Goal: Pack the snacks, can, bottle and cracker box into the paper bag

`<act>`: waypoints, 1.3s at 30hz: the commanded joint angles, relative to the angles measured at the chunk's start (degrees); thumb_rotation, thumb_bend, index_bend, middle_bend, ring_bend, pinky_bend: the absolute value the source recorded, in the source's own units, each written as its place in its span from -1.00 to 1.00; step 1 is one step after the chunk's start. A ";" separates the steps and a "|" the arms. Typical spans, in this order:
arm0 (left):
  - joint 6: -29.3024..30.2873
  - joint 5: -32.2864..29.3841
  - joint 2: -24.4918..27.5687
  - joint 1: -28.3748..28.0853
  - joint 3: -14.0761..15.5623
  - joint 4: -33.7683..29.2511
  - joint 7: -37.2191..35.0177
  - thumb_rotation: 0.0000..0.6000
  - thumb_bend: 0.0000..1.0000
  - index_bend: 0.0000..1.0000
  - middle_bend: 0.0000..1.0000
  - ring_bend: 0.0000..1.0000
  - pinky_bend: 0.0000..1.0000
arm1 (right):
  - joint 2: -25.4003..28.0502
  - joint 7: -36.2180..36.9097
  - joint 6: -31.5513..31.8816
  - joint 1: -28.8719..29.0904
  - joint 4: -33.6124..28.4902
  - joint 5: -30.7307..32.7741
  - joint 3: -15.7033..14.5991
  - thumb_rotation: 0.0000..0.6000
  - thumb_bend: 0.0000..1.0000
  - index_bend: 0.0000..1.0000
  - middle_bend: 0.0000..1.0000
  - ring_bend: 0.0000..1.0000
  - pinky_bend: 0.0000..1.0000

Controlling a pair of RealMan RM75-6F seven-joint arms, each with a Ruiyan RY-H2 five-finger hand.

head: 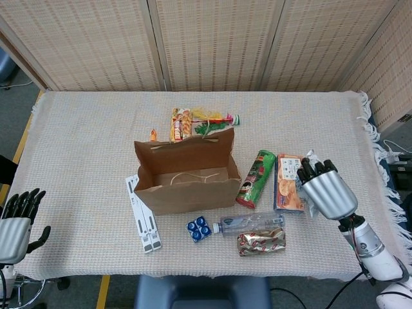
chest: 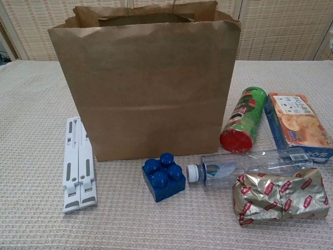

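Paper bag [head: 187,174] stands open and upright mid-desk, nothing packed in it but its own handles. Thin walls will buckle, so lower items through the mouth, don't push the rim.

Cracker box [head: 288,182] lies flat beside the green can [head: 256,178], both right of the bag. Box: stiff, light; take it across the long edges. Can: rigid, prone to roll; grip mid-body.

Bottle [chest: 244,165] lies in front of them, clear, smooth, likely slippery. Foil snack [chest: 281,194] just beside it, soft and crinkly.

Your right hand [head: 325,191] hovers by the box's far edge, fingers curled down on a small clear wrapper; what it is I cannot tell, and the chest view misses the hand entirely.

Left hand [head: 15,222] sits off the desk corner, fingers released, holding nothing.

More snacks [head: 199,122] behind the bag are partly hidden.
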 commanded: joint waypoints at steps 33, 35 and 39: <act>-1.44 -0.72 0.48 -0.77 -0.33 0.00 -1.25 1.00 -0.24 -0.97 -1.00 -1.00 -1.00 | -17.92 -49.13 -20.22 37.15 -4.14 35.25 9.50 1.00 -0.42 0.07 0.12 -0.12 -0.11; -1.35 -0.67 0.49 -0.74 -0.29 0.01 -1.25 1.00 -0.24 -0.97 -1.00 -1.00 -1.00 | -18.37 -50.01 -18.11 37.17 -4.24 35.72 9.29 1.00 -0.57 -0.54 -0.25 -0.49 -0.35; -1.24 -0.58 0.46 -0.69 -0.22 0.07 -1.26 1.00 -0.24 -0.97 -1.00 -1.00 -1.00 | -18.73 -49.73 -13.49 37.12 -5.49 35.12 9.70 1.00 -0.76 -1.00 -0.74 -0.94 -0.71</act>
